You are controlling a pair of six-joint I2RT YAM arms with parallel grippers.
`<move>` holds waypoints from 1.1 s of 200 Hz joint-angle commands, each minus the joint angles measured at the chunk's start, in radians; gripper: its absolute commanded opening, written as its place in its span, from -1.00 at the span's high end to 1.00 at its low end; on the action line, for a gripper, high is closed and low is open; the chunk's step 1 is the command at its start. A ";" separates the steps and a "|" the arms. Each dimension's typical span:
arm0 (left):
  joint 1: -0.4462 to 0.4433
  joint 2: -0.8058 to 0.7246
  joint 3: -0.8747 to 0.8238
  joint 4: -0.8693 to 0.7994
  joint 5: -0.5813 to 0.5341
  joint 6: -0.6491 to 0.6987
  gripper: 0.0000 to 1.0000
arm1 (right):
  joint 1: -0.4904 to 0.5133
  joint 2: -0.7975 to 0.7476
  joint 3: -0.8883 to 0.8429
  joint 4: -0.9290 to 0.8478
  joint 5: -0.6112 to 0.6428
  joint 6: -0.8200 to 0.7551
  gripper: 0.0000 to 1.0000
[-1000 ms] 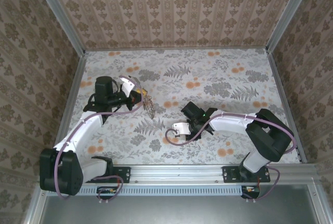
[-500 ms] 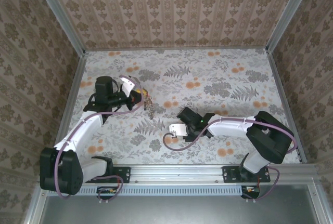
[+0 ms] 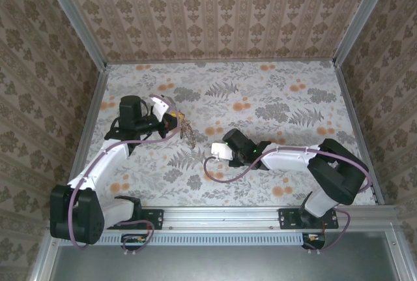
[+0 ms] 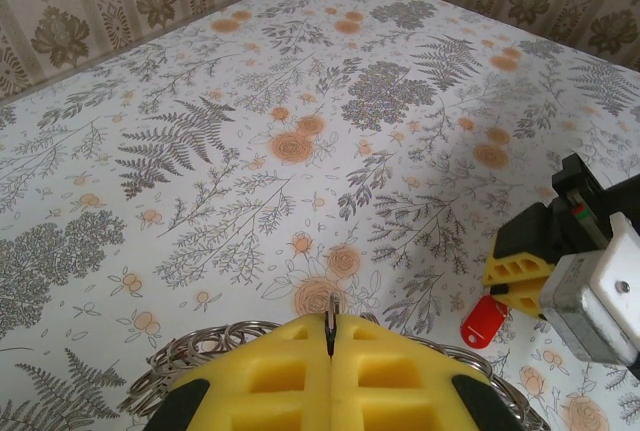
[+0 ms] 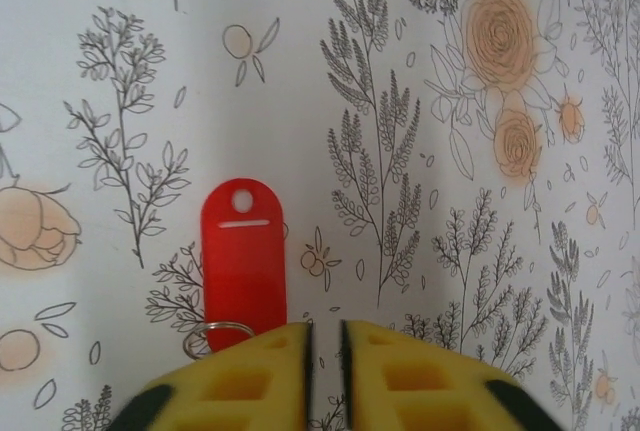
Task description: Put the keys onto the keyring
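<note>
My left gripper (image 4: 330, 339) clamped on the keyring (image 4: 195, 359), coiled rim curving under my yellow pads (image 4: 400, 376), 1 red key (image 4: 483, 321) on the floral table (image 4: 250, 151), just beside my right gripper (image 4: 512, 279)

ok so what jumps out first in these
The bright red key tag lies flat on the flowery table, just ahead of the yellow-tipped right gripper. Next comes the left gripper, its yellow pads clamped on the coiled silvery keyring, with the tag a little way off.
</note>
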 commanded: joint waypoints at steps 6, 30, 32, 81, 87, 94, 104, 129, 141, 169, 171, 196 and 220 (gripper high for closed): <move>0.009 0.004 -0.006 0.034 0.013 -0.020 1.00 | -0.055 -0.060 0.026 -0.175 -0.215 0.019 0.34; 0.010 0.004 -0.006 0.029 0.008 -0.013 1.00 | -0.094 -0.093 0.014 -0.260 -0.337 -0.153 0.30; 0.010 0.005 -0.006 0.028 0.008 -0.011 1.00 | -0.100 -0.093 0.016 -0.267 -0.346 -0.166 0.29; 0.032 0.021 -0.008 0.037 0.018 -0.021 1.00 | -0.222 0.016 0.198 -0.465 -0.642 -0.554 0.18; 0.037 0.023 -0.008 0.039 0.018 -0.025 1.00 | -0.222 0.046 0.221 -0.481 -0.659 -0.580 0.14; 0.041 0.025 -0.009 0.039 0.019 -0.027 1.00 | -0.221 0.079 0.251 -0.490 -0.675 -0.600 0.14; 0.047 0.030 -0.008 0.038 0.019 -0.031 1.00 | -0.218 0.126 0.294 -0.527 -0.685 -0.636 0.14; 0.053 0.034 -0.011 0.034 0.021 -0.034 1.00 | -0.203 0.211 0.384 -0.625 -0.665 -0.712 0.15; 0.057 0.034 -0.011 0.033 0.019 -0.033 1.00 | -0.198 0.227 0.391 -0.625 -0.647 -0.727 0.16; 0.063 0.034 -0.012 0.029 0.021 -0.030 1.00 | -0.194 0.245 0.392 -0.631 -0.579 -0.741 0.19; 0.063 0.035 -0.011 0.029 0.021 -0.031 1.00 | -0.194 0.245 0.392 -0.632 -0.575 -0.740 0.19; 0.064 0.038 -0.008 0.029 0.027 -0.030 1.00 | -0.194 0.235 0.357 -0.612 -0.530 -0.752 0.22; 0.066 0.041 -0.007 0.029 0.031 -0.031 1.00 | -0.194 0.226 0.321 -0.580 -0.502 -0.754 0.28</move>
